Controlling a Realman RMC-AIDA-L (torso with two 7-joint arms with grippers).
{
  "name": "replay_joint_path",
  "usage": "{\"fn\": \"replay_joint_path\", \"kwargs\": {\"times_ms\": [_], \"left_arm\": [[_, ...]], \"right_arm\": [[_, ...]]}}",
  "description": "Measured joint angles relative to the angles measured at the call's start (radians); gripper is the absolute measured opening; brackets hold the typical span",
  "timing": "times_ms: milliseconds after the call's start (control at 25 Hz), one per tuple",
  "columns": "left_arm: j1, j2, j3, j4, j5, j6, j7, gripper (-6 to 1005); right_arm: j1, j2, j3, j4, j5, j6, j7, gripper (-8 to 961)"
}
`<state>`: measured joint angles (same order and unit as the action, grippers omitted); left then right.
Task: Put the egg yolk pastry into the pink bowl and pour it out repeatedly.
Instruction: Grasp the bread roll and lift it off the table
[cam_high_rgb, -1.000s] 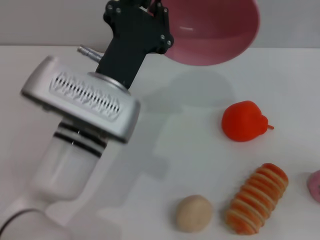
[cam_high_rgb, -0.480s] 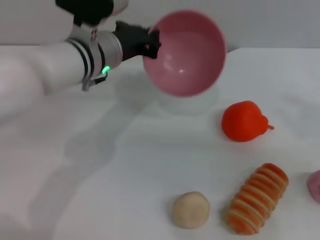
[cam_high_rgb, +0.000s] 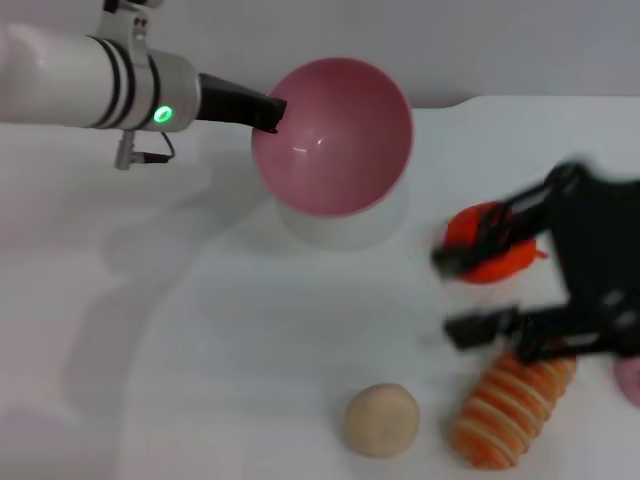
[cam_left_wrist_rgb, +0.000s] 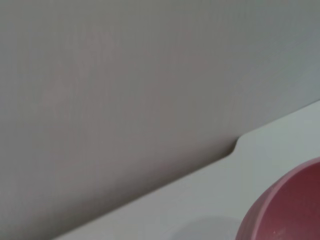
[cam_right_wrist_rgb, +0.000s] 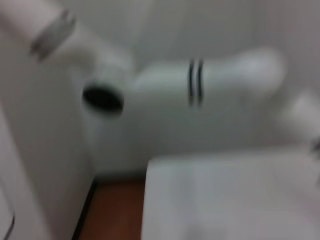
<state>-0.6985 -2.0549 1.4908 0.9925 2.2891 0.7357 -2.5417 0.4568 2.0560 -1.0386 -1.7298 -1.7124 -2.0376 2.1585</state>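
White table (cam_high_rgb: 250, 350) fills the view; plain grey wall (cam_high_rgb: 500, 40) at 12 o'clock; soft, even light.

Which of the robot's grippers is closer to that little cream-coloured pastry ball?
Right. The right gripper hovers just beyond the egg yolk pastry; the left gripper is far off, holding the pink bowl.

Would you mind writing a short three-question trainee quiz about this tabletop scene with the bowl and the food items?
1. True or false: the egg yolk pastry lies inside the pink bowl.
2. Which gripper holds the bowl's rim? A) left gripper B) right gripper
3. Fill in: the striped roll lies directly beside the ____.

Key:
1. False; it sits on the table, and the tilted bowl looks empty.
2. A; the right gripper is open above the red fruit and the roll.
3. Pastry.
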Motion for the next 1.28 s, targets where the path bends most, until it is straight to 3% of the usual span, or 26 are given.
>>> {"fn": "replay_joint_path", "kwargs": {"times_ms": [80, 280, 480, 680, 840, 1280], "left_arm": [[-0.016, 0.004, -0.116, 0.002, 0.006, 0.148, 0.023, 42], [-0.019, 0.004, -0.131, 0.006, 0.006, 0.182, 0.025, 42], [-0.02, 0.004, -0.133, 0.006, 0.007, 0.229, 0.026, 42], [-0.015, 0.002, -0.131, 0.003, 0.004, 0.245, 0.026, 42], [-0.012, 0.001, -0.132, 0.0, 0.002, 0.248, 0.026, 42], [-0.01, -0.001, -0.128, -0.002, 0.0, 0.254, 0.026, 42]], "right_arm": [[0.037, 0.009, -0.083, -0.013, -0.129, 0.001, 0.041, 456], [0.085, 0.016, -0.305, 0.134, -0.363, 0.165, 0.059, 456], [0.118, 0.017, -0.446, 0.288, -0.456, 0.334, 0.07, 456], [0.138, 0.018, -0.564, 0.361, -0.572, 0.458, 0.131, 456], [0.159, 0.02, -0.641, 0.424, -0.597, 0.524, 0.15, 456], [0.194, 0.023, -0.739, 0.486, -0.599, 0.587, 0.191, 448]]}}
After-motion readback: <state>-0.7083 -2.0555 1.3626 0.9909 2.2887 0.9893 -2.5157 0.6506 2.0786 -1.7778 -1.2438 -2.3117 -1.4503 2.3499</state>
